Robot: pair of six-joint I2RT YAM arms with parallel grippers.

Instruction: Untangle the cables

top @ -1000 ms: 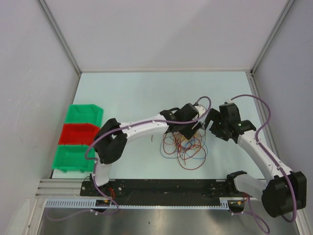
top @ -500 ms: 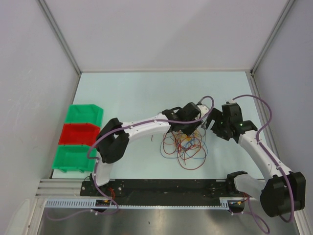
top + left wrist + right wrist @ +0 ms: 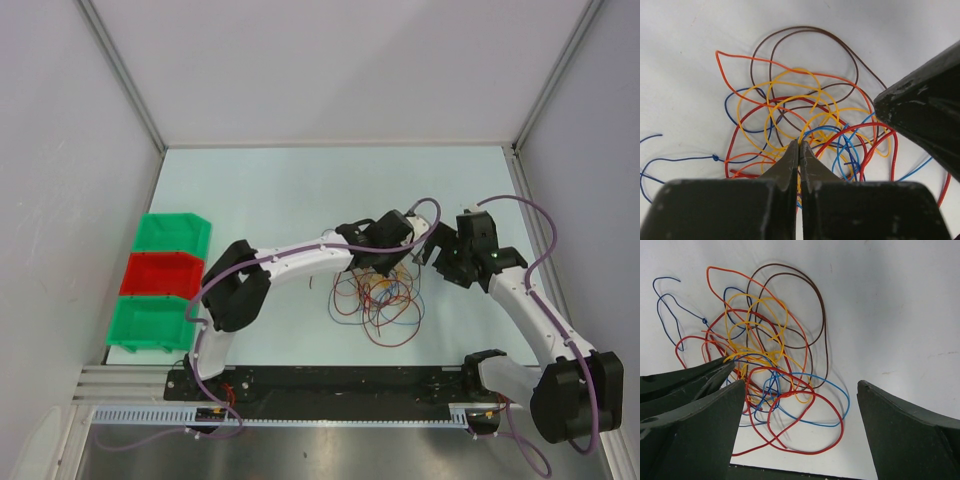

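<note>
Cables (image 3: 378,300) lie in one loose knot on the pale surface (image 3: 280,190), just ahead of both arms; left gripper (image 3: 799,145) has its jaws pressed together at the yellow loops mid-tangle, probably pinching a strand to lift it free (the strand itself too thin to confirm). Right gripper (image 3: 800,405) hovers over the same heap, jaws wide, likely waiting to take a second strand; no label or writing readable anywhere.

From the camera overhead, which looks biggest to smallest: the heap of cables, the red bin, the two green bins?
1. Heap of cables, widest spread.
2. Green bin nearest the arms and green bin behind: alike, unranked.
3. Red bin, in plain view between them, but unsure.
</note>
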